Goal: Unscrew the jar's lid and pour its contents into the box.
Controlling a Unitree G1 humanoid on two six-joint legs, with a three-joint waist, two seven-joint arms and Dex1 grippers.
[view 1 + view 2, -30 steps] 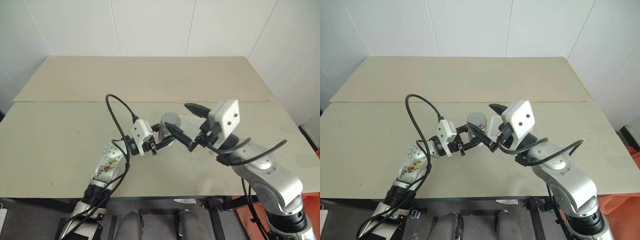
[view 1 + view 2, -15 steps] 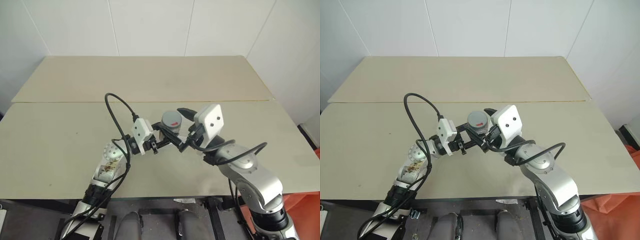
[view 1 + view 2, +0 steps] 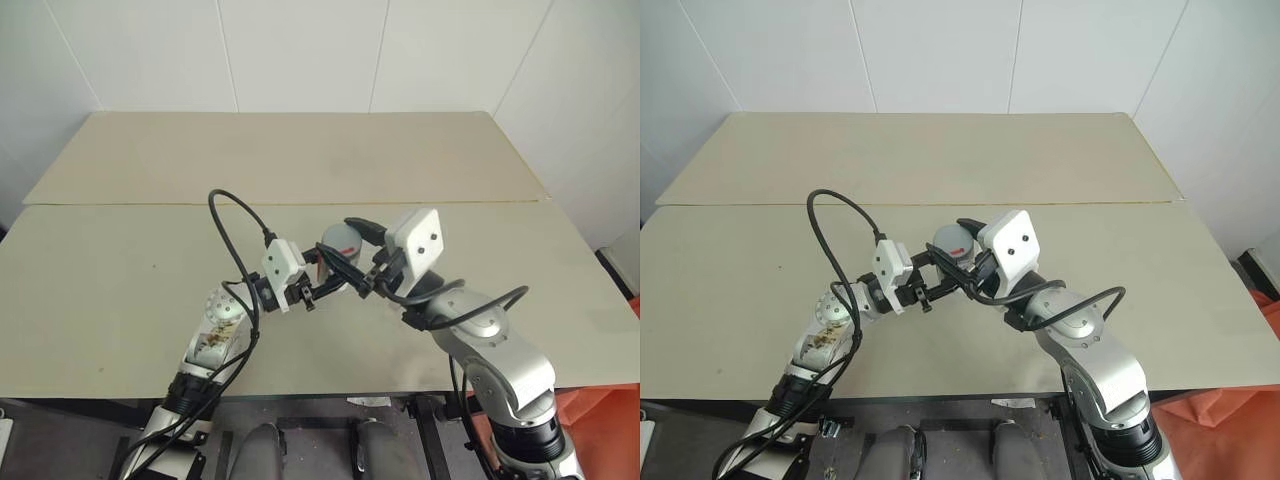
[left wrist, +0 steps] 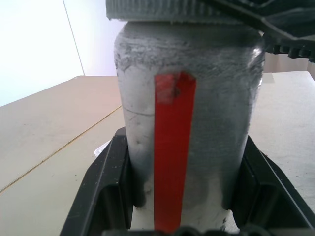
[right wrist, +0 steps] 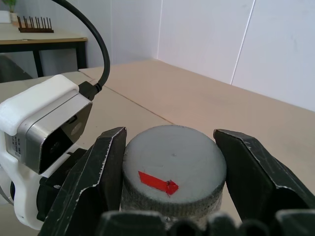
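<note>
A pale beige table stands against white panelled walls, with a seam running across it from side to side. Both robot arms meet above the middle of the table.

Much is hidden where they meet. In the head views the jar is partly covered by the two grippers and their white camera housings; the grey top of the lid, with its small red mark, and part of the jar's side peek out. The clear box and the jar's contents cannot be made out. In the left wrist view the jar's base is cut off by the black fingers and its lid runs off the edge, so only a ribbed rim shows.

The jar stands upright, raised above the table between the two grippers. The left gripper comes in from the left, clenched around the lower body of the jar, its black fingers pressing on either side of a red stripe on the silvery wall. The right gripper comes in from the right, above it, its two fingers closed against opposite sides of the lid's ribbed edge. The lid sits on the jar.
</note>
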